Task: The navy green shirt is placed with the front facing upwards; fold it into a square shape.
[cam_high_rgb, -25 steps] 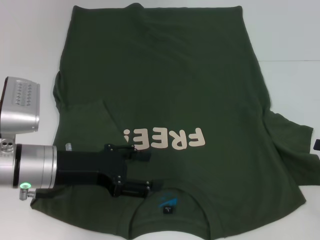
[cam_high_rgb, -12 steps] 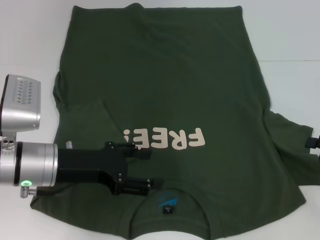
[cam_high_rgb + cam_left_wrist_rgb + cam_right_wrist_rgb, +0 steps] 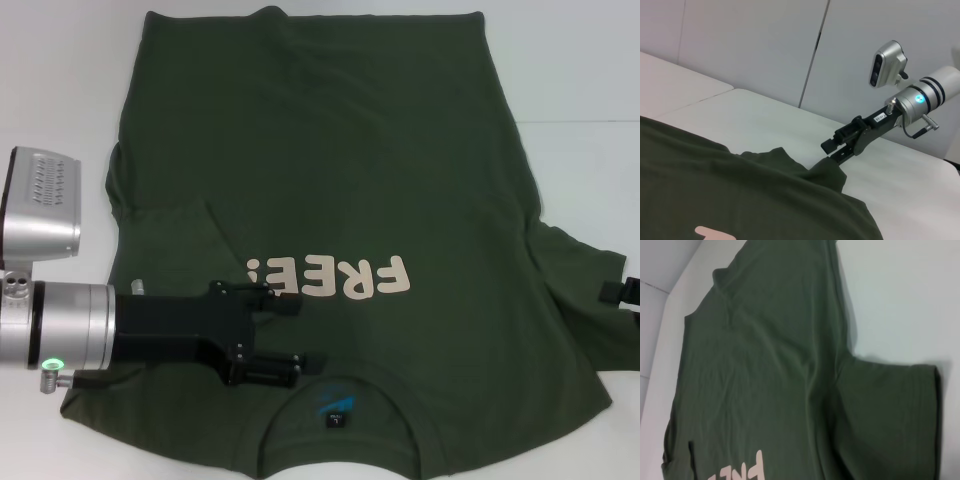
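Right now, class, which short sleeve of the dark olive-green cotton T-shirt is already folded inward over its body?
The robot's-left sleeve, folded over beside the left gripper; the right sleeve still lies spread outward.

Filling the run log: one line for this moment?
left gripper: open, over shirt near collar | right gripper: at right sleeve edge

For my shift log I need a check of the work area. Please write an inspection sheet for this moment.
Surface: white table, bare around the cloth.
Job's things: navy green shirt lies flat, lettering up, collar nearest the robot; its left sleeve is folded onto the body, its right sleeve spread out.
Clutter: nothing seen.
Grippers: left tool open, over the shirt beside the collar; right tool open at the right sleeve's edge.
Cables: a thin one at the right wrist.
Surroundings: pale wall panels.
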You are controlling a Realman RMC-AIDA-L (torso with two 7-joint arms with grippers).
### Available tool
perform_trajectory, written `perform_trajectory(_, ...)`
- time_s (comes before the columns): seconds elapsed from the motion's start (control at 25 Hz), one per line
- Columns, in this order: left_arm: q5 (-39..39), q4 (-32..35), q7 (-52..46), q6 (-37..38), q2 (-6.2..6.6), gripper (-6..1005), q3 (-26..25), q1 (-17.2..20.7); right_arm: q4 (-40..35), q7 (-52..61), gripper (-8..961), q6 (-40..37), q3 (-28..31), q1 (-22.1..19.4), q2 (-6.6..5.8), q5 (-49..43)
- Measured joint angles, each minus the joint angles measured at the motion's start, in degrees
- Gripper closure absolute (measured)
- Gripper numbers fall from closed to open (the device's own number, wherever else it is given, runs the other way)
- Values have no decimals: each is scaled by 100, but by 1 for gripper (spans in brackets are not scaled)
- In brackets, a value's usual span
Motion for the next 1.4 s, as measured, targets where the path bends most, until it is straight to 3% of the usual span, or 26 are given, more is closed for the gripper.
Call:
perform_trajectory(0.24, 0, 1, 2, -13, 5, 151, -32, -14, 0, -3, 220, -63, 0, 10, 25, 0)
perform_trajectory(0.64, -13, 0, 6, -17, 8, 151, -51, -15, 0, 39, 707, -9, 1, 10, 39, 0)
perform_trajectory(1.08, -18, 0, 7, -23, 8, 151, -51, -25, 0, 45, 930, 85, 54, -26, 63, 1)
perform_trajectory(1.24, -18, 0, 7, -26, 8, 151, -51, -24, -4, 18, 946, 165, 145, -36, 62, 10)
perform_trajectory(1.4, -29, 0, 3, -26, 8, 151, -51, -23, -60, 6, 954, 198, 338, -40, -18, 12)
